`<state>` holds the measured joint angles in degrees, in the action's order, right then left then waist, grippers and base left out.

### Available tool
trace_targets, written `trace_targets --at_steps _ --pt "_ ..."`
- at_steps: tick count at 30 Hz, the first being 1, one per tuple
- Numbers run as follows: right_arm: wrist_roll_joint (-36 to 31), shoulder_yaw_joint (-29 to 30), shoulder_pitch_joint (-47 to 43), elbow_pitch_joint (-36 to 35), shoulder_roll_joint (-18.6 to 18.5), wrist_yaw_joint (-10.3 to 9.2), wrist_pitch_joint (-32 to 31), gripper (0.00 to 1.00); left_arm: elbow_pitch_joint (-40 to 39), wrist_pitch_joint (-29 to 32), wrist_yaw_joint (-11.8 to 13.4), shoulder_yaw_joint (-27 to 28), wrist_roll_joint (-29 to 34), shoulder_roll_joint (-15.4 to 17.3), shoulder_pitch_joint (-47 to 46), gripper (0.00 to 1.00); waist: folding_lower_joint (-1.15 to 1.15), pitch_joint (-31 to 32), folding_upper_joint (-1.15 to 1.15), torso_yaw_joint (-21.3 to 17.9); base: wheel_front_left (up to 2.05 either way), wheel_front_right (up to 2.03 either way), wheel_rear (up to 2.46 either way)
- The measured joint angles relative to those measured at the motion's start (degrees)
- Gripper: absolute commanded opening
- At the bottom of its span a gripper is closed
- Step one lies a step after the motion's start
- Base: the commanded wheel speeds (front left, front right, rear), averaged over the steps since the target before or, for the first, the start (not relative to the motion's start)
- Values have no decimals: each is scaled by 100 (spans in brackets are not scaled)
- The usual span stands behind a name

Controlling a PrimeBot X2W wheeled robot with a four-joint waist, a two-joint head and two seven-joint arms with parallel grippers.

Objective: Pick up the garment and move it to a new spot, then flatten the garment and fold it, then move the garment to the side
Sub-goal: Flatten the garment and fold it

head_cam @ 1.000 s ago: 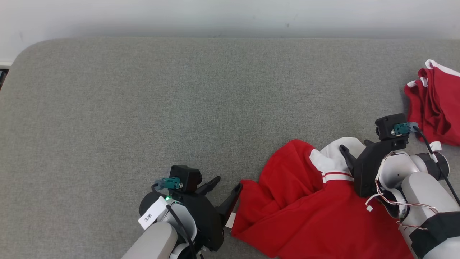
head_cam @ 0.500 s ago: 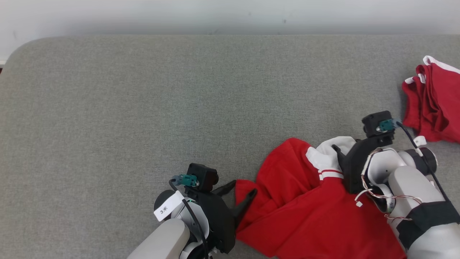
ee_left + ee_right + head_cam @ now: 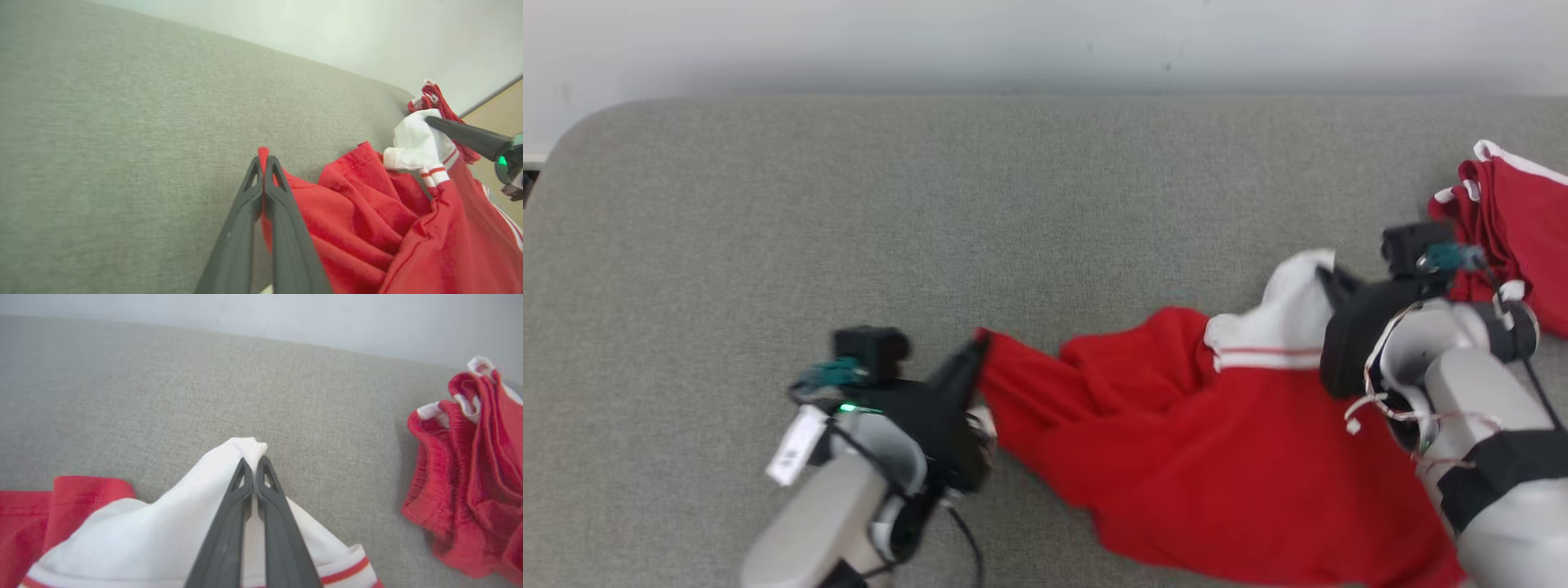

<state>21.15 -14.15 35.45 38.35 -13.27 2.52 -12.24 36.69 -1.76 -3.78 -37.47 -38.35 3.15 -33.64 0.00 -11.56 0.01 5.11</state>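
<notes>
Your head camera looks steeply down on the grey bench (image 3: 1045, 204) from its near edge. The left wrist camera sits low and close behind the left gripper (image 3: 263, 162), facing the far right corner. The right wrist camera sits behind the right gripper (image 3: 254, 461), facing the far edge. All three share the garment (image 3: 1217, 457).

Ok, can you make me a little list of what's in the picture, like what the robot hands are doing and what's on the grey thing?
surface: grey cushioned top
garment: red, crumpled, stretched between the two grippers
white end: part of the garment, with red stripes
left gripper: shut, pinching the garment's red edge
right gripper: shut, pinching the white end
second red garment: folded in layers at the robot's right, not held
folding: not yet done
</notes>
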Motion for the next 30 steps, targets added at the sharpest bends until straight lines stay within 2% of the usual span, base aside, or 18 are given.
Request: trace_targets --at_steps 5,8,10,13,15,18,20,22,26,28,30 --pt "160 187 244 -53 52 30 497 0 -3 -448 263 378 1 364 -49 0 0 148 -1 24 0 0 0" --pt "303 209 270 38 64 141 455 0 -38 -476 267 341 13 465 -115 0 -1 230 -1 36 0 0 0" --pt "365 109 263 115 74 250 278 0 -48 -369 156 219 46 472 -113 0 -1 253 -1 40 0 0 0" --pt "369 -181 373 314 79 371 -253 0 -12 98 -152 -15 -9 521 -120 0 -1 204 -1 33 0 0 0" --pt "463 -263 627 515 126 403 -728 0 104 554 -277 0 -388 541 -214 0 -1 141 -1 9 0 0 0" --pt "532 -441 1337 723 124 411 -1546 0 186 1278 -331 3 -637 775 -766 0 -1 1 -1 -47 0 0 0" --pt "532 -430 1961 749 100 411 -1806 0 225 1653 -330 255 -899 864 -1377 0 0 -117 -1 -89 0 0 0" --pt "472 -313 2775 583 29 410 -1646 0 247 1644 -320 680 -1005 904 -2154 0 2 -249 0 -131 0 0 0" --pt "74 -13 4502 -177 -231 360 -486 0 -209 615 255 1906 -1023 1012 -3730 0 0 -539 -1 -206 0 0 0" --pt "3 34 4745 -324 -299 372 93 0 -355 300 269 2135 -1034 1082 -4009 0 -2 -682 -3 -237 0 0 0" --pt "-77 -31 4630 -253 -345 404 541 0 -336 122 237 2130 -1038 1092 -3855 0 -1 -802 -2 -261 0 0 0"
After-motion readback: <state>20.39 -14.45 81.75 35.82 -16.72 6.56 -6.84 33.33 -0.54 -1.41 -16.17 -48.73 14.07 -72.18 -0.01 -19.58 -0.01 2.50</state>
